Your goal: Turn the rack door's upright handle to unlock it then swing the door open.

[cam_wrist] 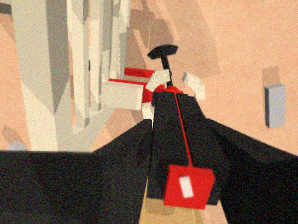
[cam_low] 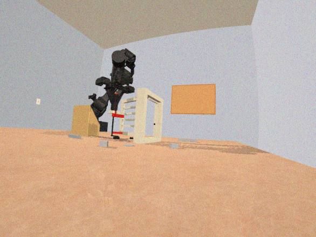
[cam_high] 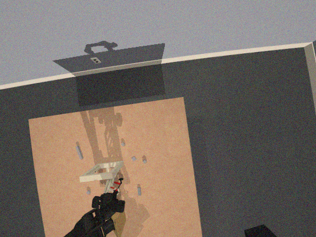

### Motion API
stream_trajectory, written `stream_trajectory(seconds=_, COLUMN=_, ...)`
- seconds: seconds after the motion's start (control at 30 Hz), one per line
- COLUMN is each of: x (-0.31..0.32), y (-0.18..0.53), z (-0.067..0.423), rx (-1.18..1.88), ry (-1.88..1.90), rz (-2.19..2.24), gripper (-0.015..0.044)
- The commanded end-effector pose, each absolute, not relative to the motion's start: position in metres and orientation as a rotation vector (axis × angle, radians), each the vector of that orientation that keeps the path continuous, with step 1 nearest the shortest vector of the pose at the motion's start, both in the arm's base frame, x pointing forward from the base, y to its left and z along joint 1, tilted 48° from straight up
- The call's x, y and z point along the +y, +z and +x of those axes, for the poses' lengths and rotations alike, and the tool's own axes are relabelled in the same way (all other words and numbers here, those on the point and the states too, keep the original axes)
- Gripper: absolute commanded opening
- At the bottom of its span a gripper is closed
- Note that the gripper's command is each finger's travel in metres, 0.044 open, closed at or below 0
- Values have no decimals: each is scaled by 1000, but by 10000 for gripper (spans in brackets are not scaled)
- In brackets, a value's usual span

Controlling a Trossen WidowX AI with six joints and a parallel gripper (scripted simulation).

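The cream frame [cam_high: 91,178] [cam_low: 140,118] stands upright on the table. Its slatted door [cam_low: 130,100] swings out from one post, roughly square to the frame; the exact angle cannot be told. The upright handle, a thin black rod [cam_low: 112,126] [cam_wrist: 166,65] with red and white brackets and a dark foot, stands at the door's free side. My gripper [cam_high: 116,191] [cam_low: 114,108] [cam_wrist: 176,126] points down from above and is shut on the upper part of the handle. The fingers hide the gripped part, and how far the handle is turned is hard to tell.
Several small grey blocks lie around the rack, one [cam_high: 139,189] [cam_wrist: 276,106] to the right of the handle and one [cam_high: 88,192] to its left. A tan box [cam_high: 119,223] [cam_low: 80,121] stands beside the arm's lower part. The frame's near post is close to the gripper.
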State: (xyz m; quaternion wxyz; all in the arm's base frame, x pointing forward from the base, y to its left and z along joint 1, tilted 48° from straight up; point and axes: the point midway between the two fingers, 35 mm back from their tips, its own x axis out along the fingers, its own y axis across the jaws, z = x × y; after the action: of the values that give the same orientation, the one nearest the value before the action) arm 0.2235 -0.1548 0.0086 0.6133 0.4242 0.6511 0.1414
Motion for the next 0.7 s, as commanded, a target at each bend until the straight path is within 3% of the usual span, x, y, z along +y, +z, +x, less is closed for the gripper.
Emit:
stream_trajectory(seconds=0.0, x=-159, y=3, z=223, rx=1480, ry=386, rz=910, gripper=27)
stream_trajectory(seconds=0.67, x=-191, y=-30, z=226, rx=1356, ry=623, rz=624, gripper=27)
